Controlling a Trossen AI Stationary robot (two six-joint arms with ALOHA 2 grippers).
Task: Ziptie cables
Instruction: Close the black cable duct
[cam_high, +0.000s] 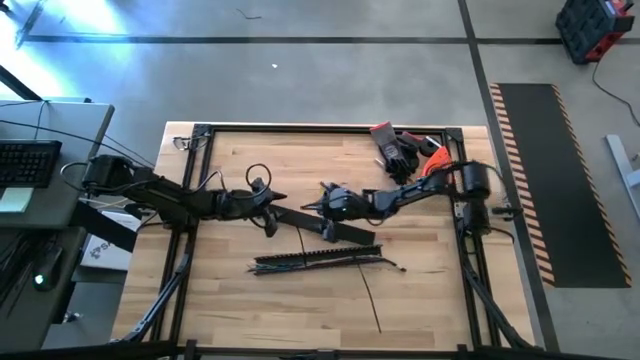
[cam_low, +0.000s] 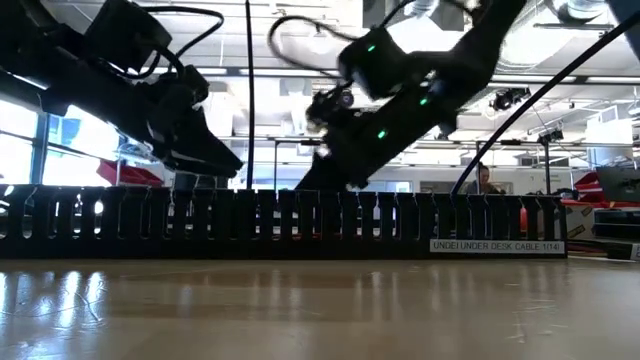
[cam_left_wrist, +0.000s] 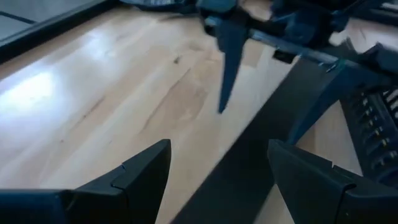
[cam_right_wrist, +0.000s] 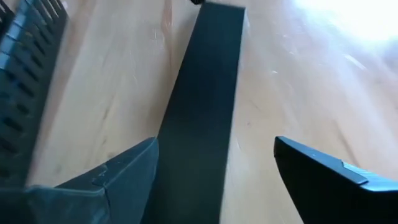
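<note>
Both grippers are open and hold nothing. The left gripper (cam_high: 272, 201) and right gripper (cam_high: 318, 199) hang over the flat black strip (cam_high: 325, 226). The cables (cam_high: 330, 262) lie by the slotted rail (cam_high: 310, 257). A gripper might grab the strip instead.

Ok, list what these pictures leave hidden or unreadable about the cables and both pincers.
- Cables: high view, too thin to count or tell if tied; low view, hidden behind the slotted rail.
- Left pincer: low view, a dark silhouette; tips just above the rail.
- Right pincer: open over the flat black strip; any contact cannot be told.
</note>
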